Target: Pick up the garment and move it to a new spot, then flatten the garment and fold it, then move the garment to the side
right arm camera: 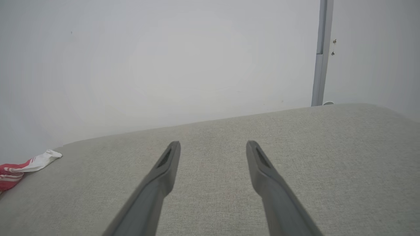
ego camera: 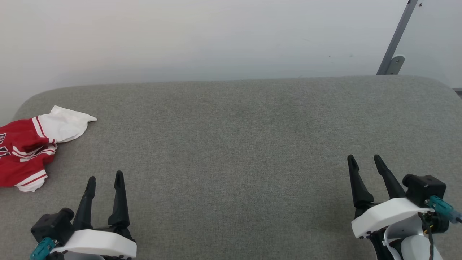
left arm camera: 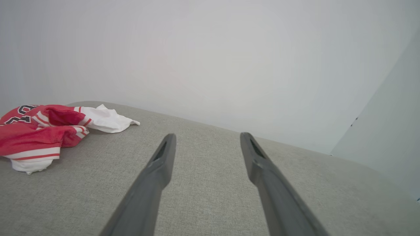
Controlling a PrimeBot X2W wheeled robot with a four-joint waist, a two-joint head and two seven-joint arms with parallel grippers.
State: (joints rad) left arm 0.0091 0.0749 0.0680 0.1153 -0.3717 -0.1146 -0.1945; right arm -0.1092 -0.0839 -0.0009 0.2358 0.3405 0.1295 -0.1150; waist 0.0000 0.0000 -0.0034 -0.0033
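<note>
So the shirt (ego camera: 27,151) is sitting crumpled way over at the left edge of the grey padded top (ego camera: 231,144), partly cut off by the side of the head view. It's red, with a white sleeve (ego camera: 65,124) poking out toward the back right. There's red-and-white striped trim along the sleeve edge and the hem, and a bit of black lettering with a white outline at the far left. It's bunched up, not flat at all, with folds lying over each other.

The left claw (ego camera: 105,176) is at the lower left of the head view, fingers pointing away from the robot. They're spread with a clear gap between them and there's nothing in it. The shirt is near it, off to its left and a bit further back, not touching. From the left wrist camera the shirt (left arm camera: 36,134) shows at the left, clear of both fingers, with bare grey fabric in the gap.

The right claw (ego camera: 364,156) is at the lower right, open about the same amount and also empty. It's well apart from the shirt, with most of the grey top between them. In the right wrist view a corner of the shirt (right arm camera: 13,173) peeks in at the far left edge.

Neither claw touches the top; both hang well above it.

Behind the top there's a plain pale wall (ego camera: 180,36) and a grey metal post (ego camera: 397,36) slanting up at the back right.
</note>
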